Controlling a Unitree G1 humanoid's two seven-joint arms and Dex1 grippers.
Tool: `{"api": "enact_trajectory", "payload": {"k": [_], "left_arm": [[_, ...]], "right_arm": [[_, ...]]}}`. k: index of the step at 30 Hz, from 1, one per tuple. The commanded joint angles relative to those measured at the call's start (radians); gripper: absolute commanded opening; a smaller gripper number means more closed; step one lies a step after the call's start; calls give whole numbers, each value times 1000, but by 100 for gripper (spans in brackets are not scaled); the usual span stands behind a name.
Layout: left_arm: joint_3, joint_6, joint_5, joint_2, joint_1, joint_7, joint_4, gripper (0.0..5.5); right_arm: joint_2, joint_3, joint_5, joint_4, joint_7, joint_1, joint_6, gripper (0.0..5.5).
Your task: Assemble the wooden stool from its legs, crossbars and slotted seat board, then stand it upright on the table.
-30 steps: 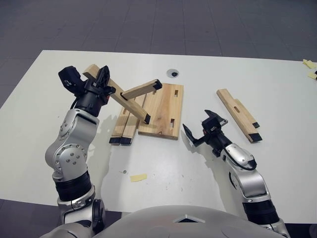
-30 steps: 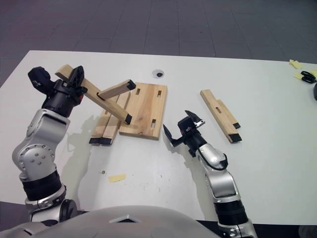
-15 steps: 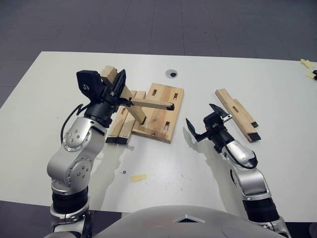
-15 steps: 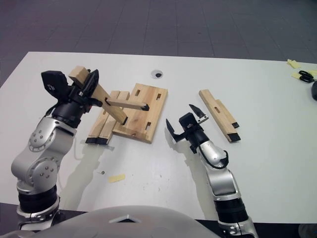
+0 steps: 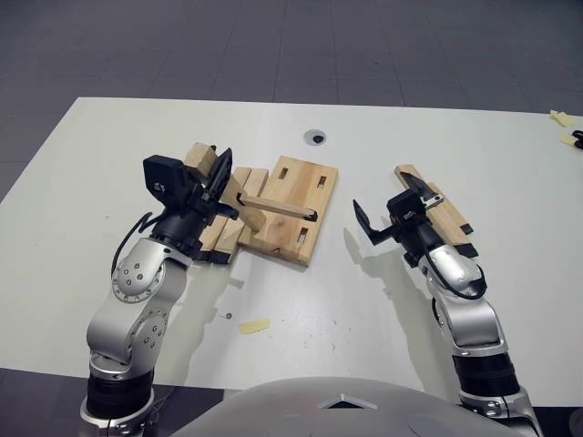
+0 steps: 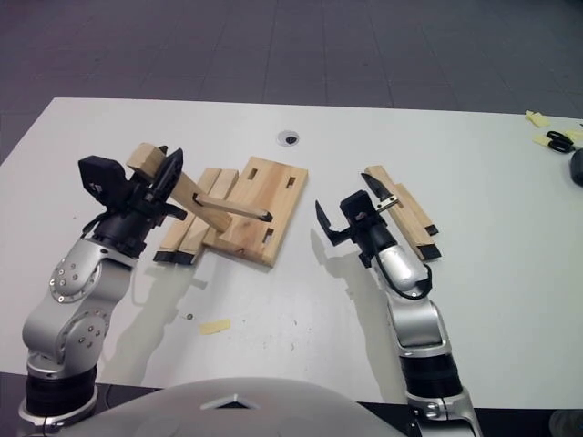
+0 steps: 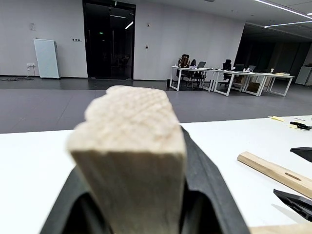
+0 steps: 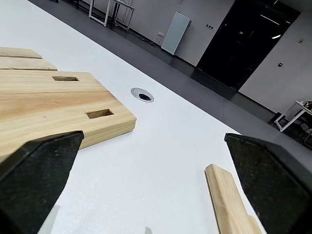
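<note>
While tight on leg (image 7: 129, 146), left arm (image 5: 138, 275) crooked.

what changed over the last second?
Left claw, shut on the leg-and-crossbar assembly, swung it down; the crossbar tip now lies over the seat board, which skewed slightly. Right claw, open, moved toward the right-hand leg pair. Those pieces stayed put.

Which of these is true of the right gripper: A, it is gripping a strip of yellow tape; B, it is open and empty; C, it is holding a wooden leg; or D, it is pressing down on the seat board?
B: the right gripper hangs open with nothing between its fingers, beside the wooden pieces.
</note>
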Motion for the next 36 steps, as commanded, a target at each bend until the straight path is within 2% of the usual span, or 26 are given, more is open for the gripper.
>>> {"api": "enact_trajectory", "payload": {"k": [1,3,4,8,12,15,19,22,24,28,31,36], "left_arm": [[-10,115,46,22,10,1,87,106],[3,126,26,24,2,-6,71,106],[15,135,8,21,-4,-7,66,142],[94,174,-97,-10,-80,-10,51,206],[216,259,-446,-20,-232,-22,21,276],[291,306,-685,57,-359,-23,27,329],[357,329,-813,175,-506,-2,92,397],[395,304,-794,213,-560,26,173,442],[390,286,-634,271,-528,37,261,478],[256,309,-324,429,-317,-78,382,538],[131,340,-239,467,-232,-208,377,538],[-6,314,-86,487,-208,-371,432,538]], "right_arm": [[8,5,-2,0,0,-19,2,540],[5,-1,2,2,4,-24,2,540],[3,-5,3,2,5,-22,1,540],[-1,-16,5,9,4,-18,-2,540],[7,-48,38,12,5,-14,10,540],[-1,-169,140,18,14,-21,46,540],[-61,-363,252,71,28,-21,73,540],[-103,-416,256,126,33,-22,57,540],[-105,-422,257,146,31,-23,46,540],[-83,-410,244,142,14,12,34,540],[-71,-397,238,135,5,24,27,540],[-69,-380,230,131,-5,11,23,540]]}}
